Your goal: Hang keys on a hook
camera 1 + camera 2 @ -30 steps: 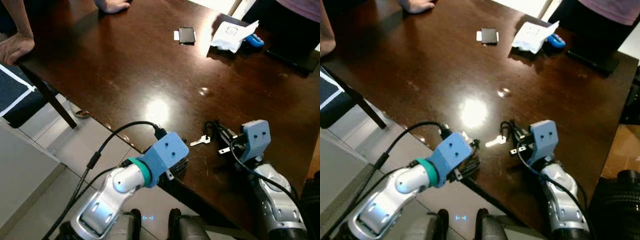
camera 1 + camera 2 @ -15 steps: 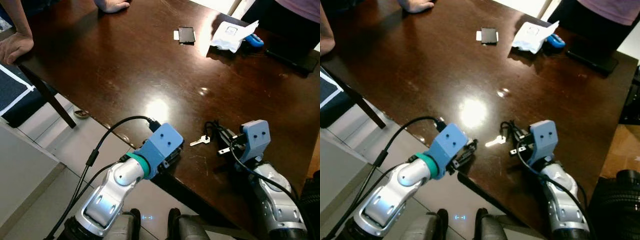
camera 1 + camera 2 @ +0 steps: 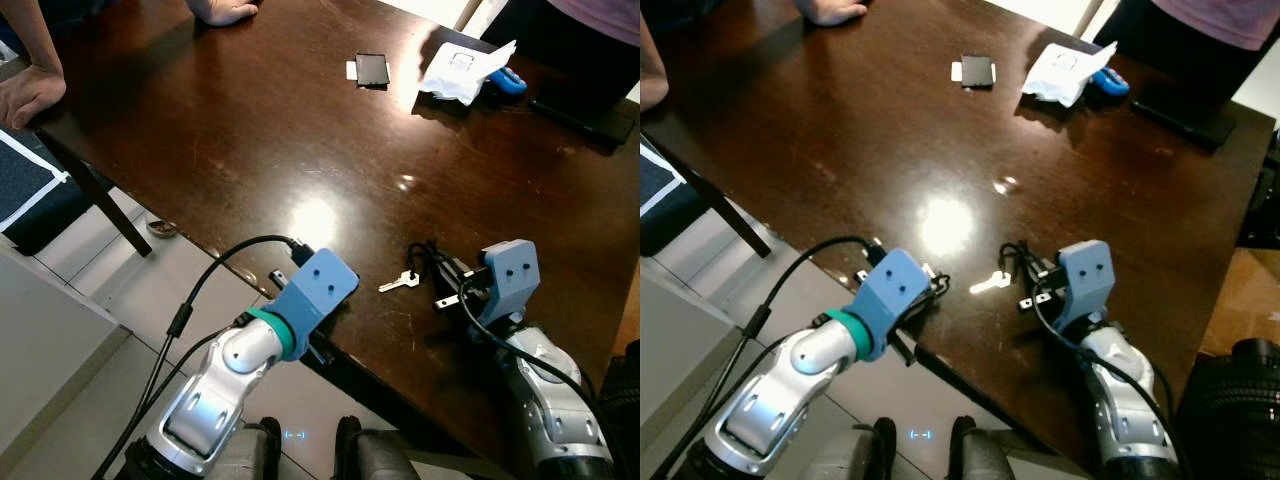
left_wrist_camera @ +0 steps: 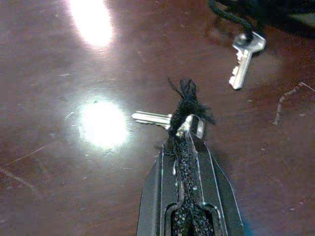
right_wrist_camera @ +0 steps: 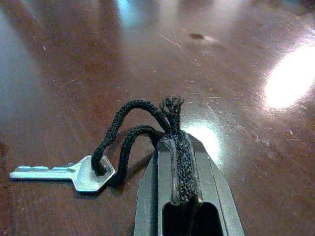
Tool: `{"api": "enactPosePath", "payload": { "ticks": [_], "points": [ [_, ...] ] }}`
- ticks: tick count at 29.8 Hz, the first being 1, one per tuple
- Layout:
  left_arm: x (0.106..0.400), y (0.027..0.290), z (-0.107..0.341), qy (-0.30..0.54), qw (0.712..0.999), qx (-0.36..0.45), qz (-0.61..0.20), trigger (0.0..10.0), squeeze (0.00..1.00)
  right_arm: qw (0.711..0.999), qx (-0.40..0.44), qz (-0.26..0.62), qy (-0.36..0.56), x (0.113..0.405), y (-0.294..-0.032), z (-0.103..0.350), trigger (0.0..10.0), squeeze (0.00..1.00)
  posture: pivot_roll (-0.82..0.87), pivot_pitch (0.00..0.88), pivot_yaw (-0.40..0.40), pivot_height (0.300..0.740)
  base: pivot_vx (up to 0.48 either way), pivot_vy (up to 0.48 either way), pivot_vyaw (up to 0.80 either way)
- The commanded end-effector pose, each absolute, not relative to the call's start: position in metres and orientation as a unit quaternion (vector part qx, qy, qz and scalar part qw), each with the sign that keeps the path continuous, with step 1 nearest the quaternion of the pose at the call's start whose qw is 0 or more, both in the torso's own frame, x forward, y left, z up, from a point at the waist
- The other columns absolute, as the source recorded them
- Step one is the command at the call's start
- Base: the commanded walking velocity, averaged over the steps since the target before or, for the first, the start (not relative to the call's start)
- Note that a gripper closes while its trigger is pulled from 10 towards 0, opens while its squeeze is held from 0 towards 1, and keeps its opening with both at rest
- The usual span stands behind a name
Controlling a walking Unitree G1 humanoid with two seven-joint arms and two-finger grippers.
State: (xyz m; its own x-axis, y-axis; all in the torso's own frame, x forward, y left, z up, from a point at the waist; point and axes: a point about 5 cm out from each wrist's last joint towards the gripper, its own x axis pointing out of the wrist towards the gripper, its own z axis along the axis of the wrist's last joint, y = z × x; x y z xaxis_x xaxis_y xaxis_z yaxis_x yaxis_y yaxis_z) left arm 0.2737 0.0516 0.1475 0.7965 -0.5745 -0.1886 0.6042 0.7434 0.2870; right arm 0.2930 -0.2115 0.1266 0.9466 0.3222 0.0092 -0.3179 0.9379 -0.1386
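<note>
Two silver keys on black cords lie on the dark wooden table (image 3: 250, 130) near its front edge. My right gripper (image 5: 172, 135) is shut on the knotted end of one cord (image 5: 129, 129), whose key (image 5: 69, 173) lies flat; from the head it is the key (image 3: 400, 282) left of the right gripper (image 3: 435, 265). My left gripper (image 4: 183, 129) is shut on the frayed cord of a second key (image 4: 165, 119), which rests just beyond its tips. From the head, the left gripper (image 3: 930, 283) sits at the table's front edge under its blue wrist housing (image 3: 320, 285).
At the far side lie a black card-like object (image 3: 372, 69), crumpled white paper (image 3: 462, 70) and a blue item (image 3: 508, 82). A person's hands (image 3: 30, 95) rest on the table's left corner. A dark chair (image 3: 40, 190) stands on the tiled floor at the left.
My left wrist has shifted a little left along the table's front edge. The right arm and its key have stayed put.
</note>
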Motion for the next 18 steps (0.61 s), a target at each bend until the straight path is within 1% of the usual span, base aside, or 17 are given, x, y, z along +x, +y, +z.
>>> {"api": "enactPosePath", "payload": {
  "ticks": [1, 3, 5, 6, 7, 8, 9, 10, 11, 14, 15, 16, 17, 18],
  "points": [
    [0.273, 0.058, 0.154, 0.035, 0.941, 0.142, -0.305, 0.0, 0.00, 0.984, -0.058, 0.165, 0.044, 0.285, -0.210, 0.100, 10.0, 0.00, 0.03, 0.236, 0.093, 0.740, 0.000, 0.000, 0.00],
    [0.276, 0.066, 0.180, -0.016, 0.956, 0.078, -0.284, 0.0, 0.00, 0.984, -0.056, 0.164, 0.041, 0.286, -0.209, 0.101, 10.0, 0.00, 0.03, 0.236, 0.093, 0.740, 0.000, 0.000, 0.00],
    [0.276, 0.066, 0.180, -0.016, 0.956, 0.078, -0.284, 0.0, 0.00, 0.984, -0.056, 0.164, 0.041, 0.286, -0.209, 0.101, 10.0, 0.00, 0.03, 0.236, 0.093, 0.740, 0.000, 0.000, 0.00],
    [0.279, 0.074, 0.205, -0.066, 0.964, 0.025, -0.257, 10.0, 0.00, 0.984, -0.055, 0.165, 0.038, 0.286, -0.207, 0.102, 10.0, 0.00, 0.03, 0.229, 0.095, 0.740, 0.000, 0.000, 0.00],
    [0.282, 0.085, 0.226, -0.105, 0.968, -0.010, -0.229, 10.0, 0.00, 0.984, -0.052, 0.165, 0.034, 0.287, -0.205, 0.103, 10.0, 0.00, 0.03, 0.217, 0.096, 0.740, 0.000, 0.000, 0.00],
    [0.282, 0.085, 0.226, -0.105, 0.968, -0.010, -0.229, 10.0, 0.00, 0.984, -0.052, 0.165, 0.034, 0.287, -0.205, 0.103, 10.0, 0.00, 0.03, 0.217, 0.096, 0.740, 0.000, 0.000, 0.00],
    [0.282, 0.096, 0.240, -0.136, 0.969, -0.016, -0.204, 10.0, 0.00, 0.985, -0.047, 0.166, 0.026, 0.287, -0.201, 0.105, 10.0, 0.00, 0.03, 0.204, 0.096, 0.740, 0.000, 0.000, 0.00],
    [0.282, 0.096, 0.240, -0.136, 0.969, -0.016, -0.204, 10.0, 0.00, 0.985, -0.047, 0.166, 0.026, 0.287, -0.201, 0.105, 10.0, 0.00, 0.03, 0.204, 0.096, 0.740, 0.000, 0.000, 0.00],
    [0.282, 0.105, 0.249, -0.156, 0.970, -0.007, -0.184, 10.0, 0.00, 0.985, -0.040, 0.167, 0.016, 0.287, -0.196, 0.107, 10.0, 0.00, 0.03, 0.190, 0.096, 0.740, 0.000, 0.000, 0.00],
    [0.282, 0.105, 0.249, -0.156, 0.970, -0.007, -0.184, 10.0, 0.00, 0.985, -0.040, 0.167, 0.016, 0.287, -0.196, 0.107, 10.0, 0.00, 0.03, 0.190, 0.096, 0.740, 0.000, 0.000, 0.00],
    [0.281, 0.115, 0.253, -0.165, 0.973, 0.006, -0.163, 10.0, 0.00, 0.986, -0.032, 0.165, 0.003, 0.287, -0.192, 0.111, 10.0, 0.00, 0.03, 0.174, 0.097, 0.740, 0.000, 0.000, 0.00],
    [0.281, 0.115, 0.253, -0.165, 0.973, 0.006, -0.163, 10.0, 0.00, 0.986, -0.032, 0.165, 0.003, 0.287, -0.192, 0.111, 10.0, 0.00, 0.03, 0.174, 0.097, 0.740, 0.000, 0.000, 0.00],
    [0.284, 0.127, 0.251, -0.148, 0.981, 0.027, -0.119, 10.0, 0.00, 0.987, -0.023, 0.156, -0.016, 0.288, -0.188, 0.118, 10.0, 0.00, 0.03, 0.154, 0.098, 0.740, 0.000, 0.000, 0.00],
    [0.284, 0.127, 0.251, -0.148, 0.981, 0.027, -0.119, 10.0, 0.00, 0.987, -0.023, 0.156, -0.016, 0.288, -0.188, 0.118, 10.0, 0.00, 0.03, 0.154, 0.098, 0.740, 0.000, 0.000, 0.00]
  ]
}}
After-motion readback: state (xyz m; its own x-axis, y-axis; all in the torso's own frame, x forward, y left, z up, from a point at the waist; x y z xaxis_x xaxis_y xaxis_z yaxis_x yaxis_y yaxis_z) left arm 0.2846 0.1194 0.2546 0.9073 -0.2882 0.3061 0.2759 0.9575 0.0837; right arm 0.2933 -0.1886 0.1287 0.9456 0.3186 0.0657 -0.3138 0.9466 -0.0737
